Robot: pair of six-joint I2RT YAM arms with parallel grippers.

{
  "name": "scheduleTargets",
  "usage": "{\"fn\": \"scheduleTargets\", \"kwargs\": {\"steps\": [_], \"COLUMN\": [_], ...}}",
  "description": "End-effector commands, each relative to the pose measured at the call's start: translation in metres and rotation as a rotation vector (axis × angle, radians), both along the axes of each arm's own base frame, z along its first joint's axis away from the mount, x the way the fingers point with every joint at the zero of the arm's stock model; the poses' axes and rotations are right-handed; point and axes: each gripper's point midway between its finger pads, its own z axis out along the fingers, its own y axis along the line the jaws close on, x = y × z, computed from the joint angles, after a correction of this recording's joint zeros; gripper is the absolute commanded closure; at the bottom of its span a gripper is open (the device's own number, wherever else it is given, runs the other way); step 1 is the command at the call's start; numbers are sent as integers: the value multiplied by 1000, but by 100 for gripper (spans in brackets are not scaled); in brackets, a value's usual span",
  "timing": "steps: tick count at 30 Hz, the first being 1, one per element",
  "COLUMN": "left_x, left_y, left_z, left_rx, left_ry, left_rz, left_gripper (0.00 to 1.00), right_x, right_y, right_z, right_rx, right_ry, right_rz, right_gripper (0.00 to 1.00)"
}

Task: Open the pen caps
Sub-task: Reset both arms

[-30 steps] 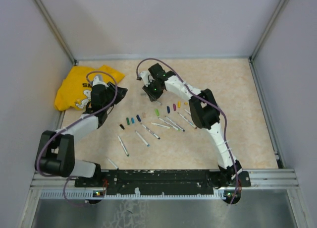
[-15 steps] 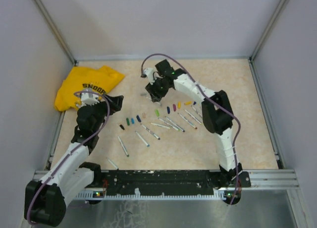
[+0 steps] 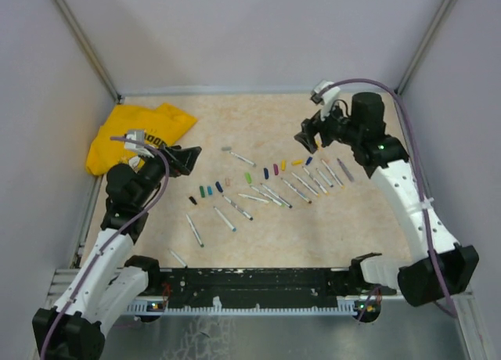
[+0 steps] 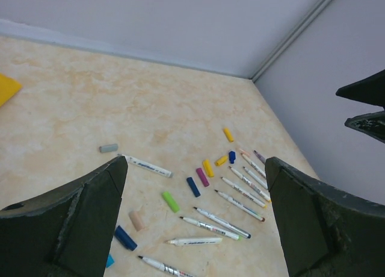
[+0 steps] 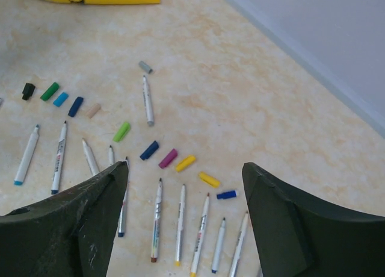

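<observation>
The pen caps lie loose in a curved row on the table, among them a black one [image 3: 192, 199], a light green one [image 3: 248, 178] and a yellow one [image 3: 297, 162]. A grey cap [image 3: 225, 149] lies apart at the back beside an uncapped pen [image 3: 243, 158]. Several uncapped pens [image 3: 270, 194] lie just in front of the row. My left gripper [image 3: 184, 158] hangs open and empty to the left of the row. My right gripper [image 3: 309, 133] is open and empty behind the row's right end. The left wrist view shows the grey cap [image 4: 108, 148] just beyond the tip of the left-hand jaw of the left gripper [image 4: 195, 164]. In the right wrist view the right gripper [image 5: 184, 168] stands above the magenta cap [image 5: 168, 158].
A crumpled yellow shirt [image 3: 137, 137] lies at the back left, close to my left arm. More pens [image 3: 194, 229] lie nearer the front. Grey walls and metal rails [image 3: 258, 90] bound the table at the back and sides.
The right arm has drawn away from the back centre, swinging far right, the left rising near the shirt. Both grippers have opened. A pen and grey cap now lie where the right gripper was.
</observation>
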Motion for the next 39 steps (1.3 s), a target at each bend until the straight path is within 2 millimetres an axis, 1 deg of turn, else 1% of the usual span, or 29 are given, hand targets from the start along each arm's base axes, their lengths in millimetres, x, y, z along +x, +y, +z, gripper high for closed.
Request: {"fn": "scheduleTargets", "kwargs": {"steps": [1, 4, 7, 8, 11, 13, 15, 16, 19, 21, 26, 34, 39], "left_x": [-7, -9, -9, -8, -6, -8, -8, -9, -12, -14, -19, -28, -34], "left_y": [-15, -20, -19, -18, -20, -22, -22, -21, -19, -17, -14, -18, -22], "left_z": [26, 38, 47, 54, 60, 68, 76, 78, 90, 97, 105, 108, 106], "left_rx": [37, 54, 96, 108, 133, 148, 172, 186, 229, 256, 305, 316, 320], "left_ry": [-22, -25, -19, -19, -4, -9, -13, -3, -14, -25, -35, -55, -74], "left_rz": [-109, -143, -147, -140, -156, -172, -178, -182, -181, -180, -180, -219, -254], "left_gripper": [0, 0, 0, 0, 0, 0, 0, 0, 0, 0, 0, 0, 0], "right_x": [-5, -16, -20, -21, -28, -33, -39, -42, -50, -52, -62, -69, -68], "right_y": [-43, -64, -81, -84, -87, -88, -86, -84, -83, -87, -90, -96, -103], "right_z": [30, 44, 55, 57, 67, 75, 83, 87, 100, 107, 114, 122, 116], "right_rx": [101, 123, 118, 117, 111, 112, 122, 130, 180, 223, 255, 279, 248], "right_ry": [-87, -127, -142, -141, -159, -167, -173, -175, -164, -157, -156, -167, -176], "right_rz": [-121, -207, -313, -331, -339, -336, -322, -315, -326, -370, -399, -437, -466], "right_gripper": [21, 20, 20, 20, 20, 20, 20, 20, 20, 19, 19, 18, 18]}}
